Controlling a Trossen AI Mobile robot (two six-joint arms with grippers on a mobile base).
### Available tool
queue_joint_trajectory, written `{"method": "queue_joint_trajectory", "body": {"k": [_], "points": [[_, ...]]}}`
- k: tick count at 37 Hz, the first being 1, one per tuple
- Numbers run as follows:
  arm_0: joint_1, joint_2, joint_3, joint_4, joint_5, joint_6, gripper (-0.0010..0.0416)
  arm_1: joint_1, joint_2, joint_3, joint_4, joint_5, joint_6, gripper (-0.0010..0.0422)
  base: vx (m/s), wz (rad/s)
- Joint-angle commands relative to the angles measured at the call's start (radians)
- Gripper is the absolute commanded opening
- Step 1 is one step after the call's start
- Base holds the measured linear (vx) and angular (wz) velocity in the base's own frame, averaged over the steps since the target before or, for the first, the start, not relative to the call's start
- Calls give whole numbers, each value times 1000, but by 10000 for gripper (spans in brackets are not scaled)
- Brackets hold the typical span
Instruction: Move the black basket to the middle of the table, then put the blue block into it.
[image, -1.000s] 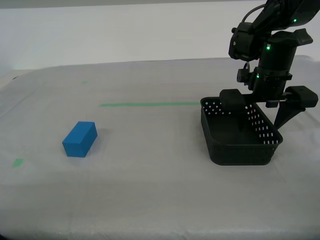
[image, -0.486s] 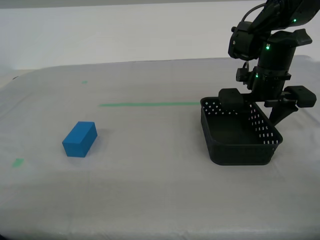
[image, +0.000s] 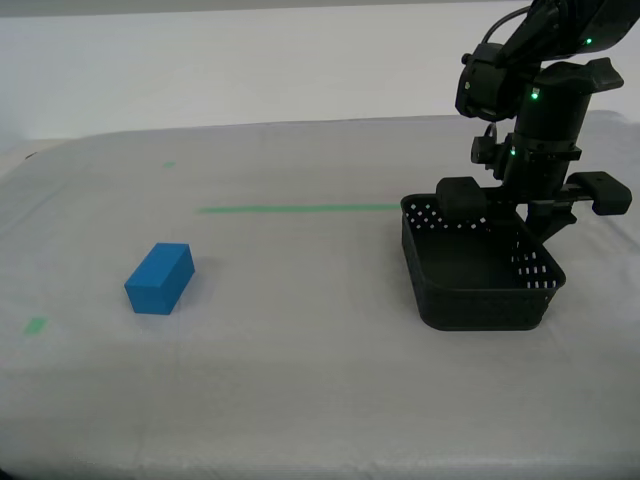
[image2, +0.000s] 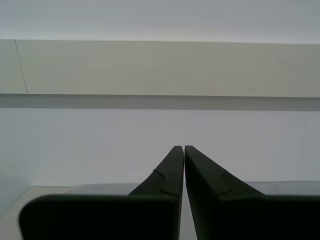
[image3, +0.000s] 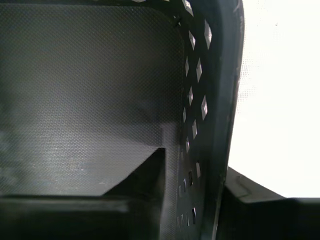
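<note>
On the table's (image: 300, 380) exterior-view right, my first hand (image: 528, 232) clamps the black basket's (image: 478, 300) wall.

Basket (image: 478, 275) on the table (image: 300, 380) toward the exterior view's right, block (image: 159, 278) well apart from it toward the exterior view's left. Tape line (image: 298, 209) on the cloth behind and between them. First gripper (image: 528, 235) straddling the basket's wall on the exterior view's right, one finger (image3: 137, 175) inside, the other outside.

Exterior view: high, front-on, whole table (image: 300, 380). First wrist view: very close, down along basket (image3: 210, 100) wall; basket (image: 480, 275) shared with exterior. Second wrist view: level, facing wall (image2: 160, 70), shares nothing.
</note>
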Motion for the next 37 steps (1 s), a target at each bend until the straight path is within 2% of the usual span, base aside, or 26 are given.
{"method": "queue_joint_trajectory", "body": {"k": [1,8,23,37], "points": [[2,1,0,1,-15,1,42,0,0,0,4,0,2,0,0,0],[2,1,0,2,-30,0,-4,0,0,0,4,0,2,0,0,0],[3,-23,0,-1,-49,-4,-1,0,0,0,4,-1,2,0,0,0],[3,-158,3,-11,-82,13,-1,0,0,0,4,0,2,0,0,0]]}}
